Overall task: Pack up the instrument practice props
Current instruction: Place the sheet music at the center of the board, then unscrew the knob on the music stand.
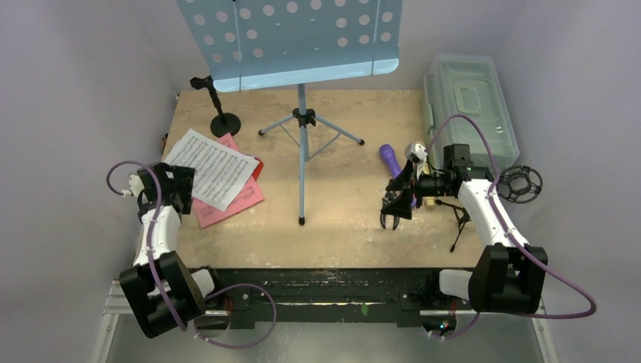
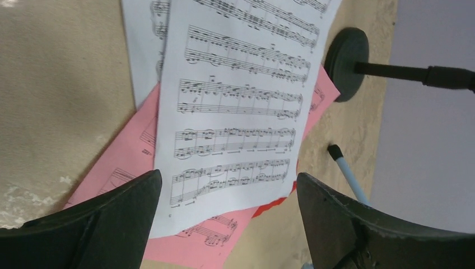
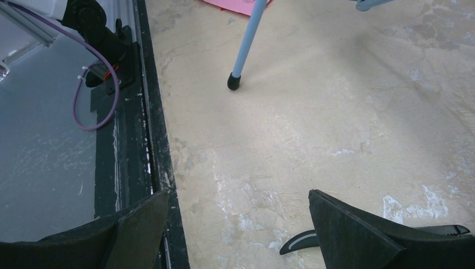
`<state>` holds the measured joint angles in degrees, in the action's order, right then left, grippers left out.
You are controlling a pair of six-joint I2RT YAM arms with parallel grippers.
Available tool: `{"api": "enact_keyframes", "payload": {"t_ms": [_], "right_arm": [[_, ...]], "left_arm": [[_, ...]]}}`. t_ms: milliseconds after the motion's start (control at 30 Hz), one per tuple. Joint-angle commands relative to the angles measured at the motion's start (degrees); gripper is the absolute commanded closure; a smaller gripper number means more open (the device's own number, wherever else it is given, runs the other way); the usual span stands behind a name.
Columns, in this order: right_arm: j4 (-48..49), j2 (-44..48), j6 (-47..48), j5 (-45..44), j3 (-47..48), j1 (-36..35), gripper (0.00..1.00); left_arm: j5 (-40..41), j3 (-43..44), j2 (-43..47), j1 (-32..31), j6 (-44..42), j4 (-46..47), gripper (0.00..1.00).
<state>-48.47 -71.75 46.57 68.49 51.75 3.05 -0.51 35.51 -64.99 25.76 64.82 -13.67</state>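
The light-blue perforated music desk (image 1: pixel 291 38) stands on its tripod legs (image 1: pixel 302 144) at the middle back. A white sheet-music page (image 1: pixel 212 168) lies over pink and red pages (image 1: pixel 238 200) at the left. My left gripper (image 1: pixel 185 185) hovers at their near-left edge, open and holding nothing; in its wrist view the white page (image 2: pixel 241 101) lies flat past the gripper (image 2: pixel 229 182). The black round-base pole (image 1: pixel 224 121) stands behind the pages. The purple microphone (image 1: pixel 391 159), a pale microphone (image 1: pixel 416 151) and the black mic tripod (image 1: pixel 457 219) lie beside my open right gripper (image 1: pixel 393 215).
The translucent grey-green plastic box (image 1: pixel 469 106) sits closed at the back right. A black ring-shaped mount (image 1: pixel 521 184) lies by the right arm. The stand's front foot (image 3: pixel 234 81) rests ahead of the right gripper (image 3: pixel 238 202), with the table's black front rail (image 3: pixel 134 140) on its near side.
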Motion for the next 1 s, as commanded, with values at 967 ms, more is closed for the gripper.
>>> {"api": "enact_keyframes", "payload": {"t_ms": [967], "right_arm": [[1.0, -4.6, -2.5, 4.1, 7.9, -0.9, 0.01]], "left_arm": [[-28.6, -10.2, 3.5, -33.1, -20.5, 49.4, 0.13]]}}
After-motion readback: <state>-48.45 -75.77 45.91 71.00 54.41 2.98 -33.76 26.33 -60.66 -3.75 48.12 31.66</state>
